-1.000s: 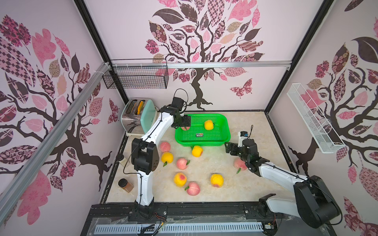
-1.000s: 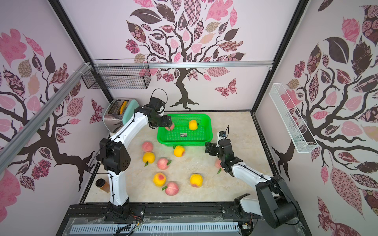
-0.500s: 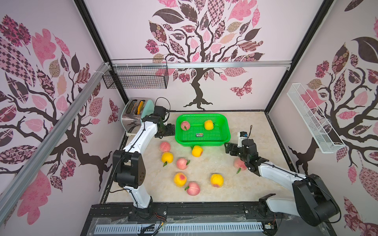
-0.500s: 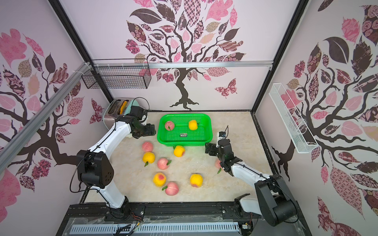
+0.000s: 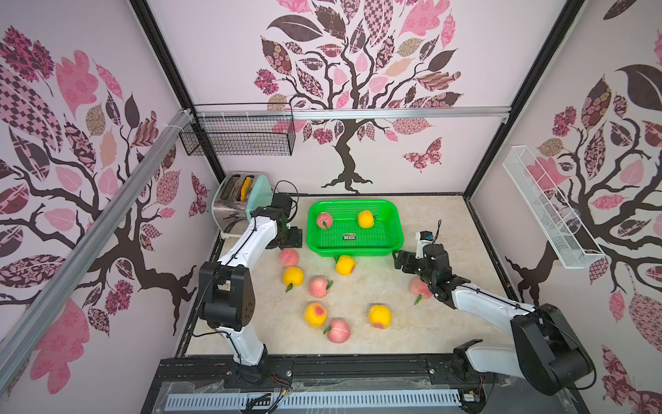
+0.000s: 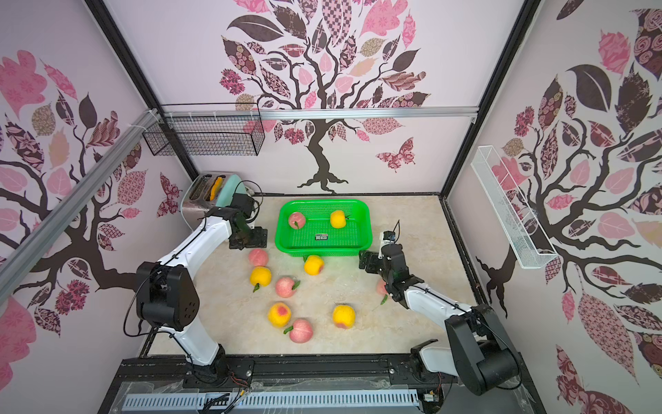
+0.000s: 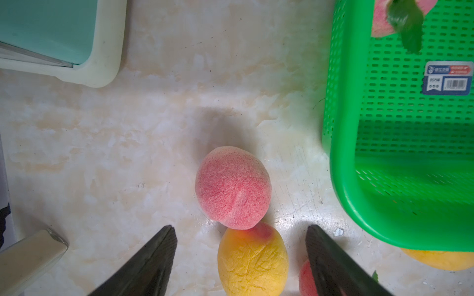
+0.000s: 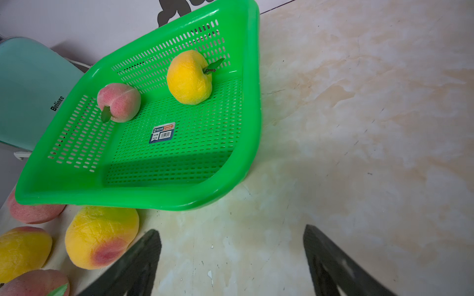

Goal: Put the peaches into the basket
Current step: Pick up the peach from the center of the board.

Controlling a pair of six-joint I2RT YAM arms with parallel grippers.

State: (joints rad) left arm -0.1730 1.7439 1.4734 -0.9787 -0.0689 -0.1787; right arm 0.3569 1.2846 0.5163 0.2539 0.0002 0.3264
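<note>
Task is looking early: two of ten in, eight left. The bright green rectangular plastic mesh basket [image 5: 358,251] is sitting open side up at the back of the beige marbled surface [image 5: 440,222]. Its long axis is running side to side, parallel to the back wall.

Inside it, a fuzzy pink peach [image 5: 324,219] and a yellow peach [image 5: 366,218] are resting near the far wall, apart from each other. The pink one's leaf is pointing toward the front. The yellow one's leaf is pointing toward the right arm's side.

The other peaches are lying loose on the surface in front of the basket:
- A yellow-orange peach [image 5: 345,264] is sitting just beside the near wall.
- A second pink peach [image 5: 288,257] is lying off the basket's front left corner.
- The rest are lying scattered nearer the front.
- A half-hidden pink peach [image 5: 421,288] is lying under the right arm.

The left claw [image 7: 239,230] is hanging released and empty above that second pink peach. The peach is looking slightly egg-shaped in the left wrist view, crease up, leaf not showing. I'm judging it the next pick.

The right claw [image 8: 230,230] is also gaping, gripping nothing, over bare surface off the basket's front right corner.

The peaches are roundish, so there's hardly any long axis to line up on.
</note>
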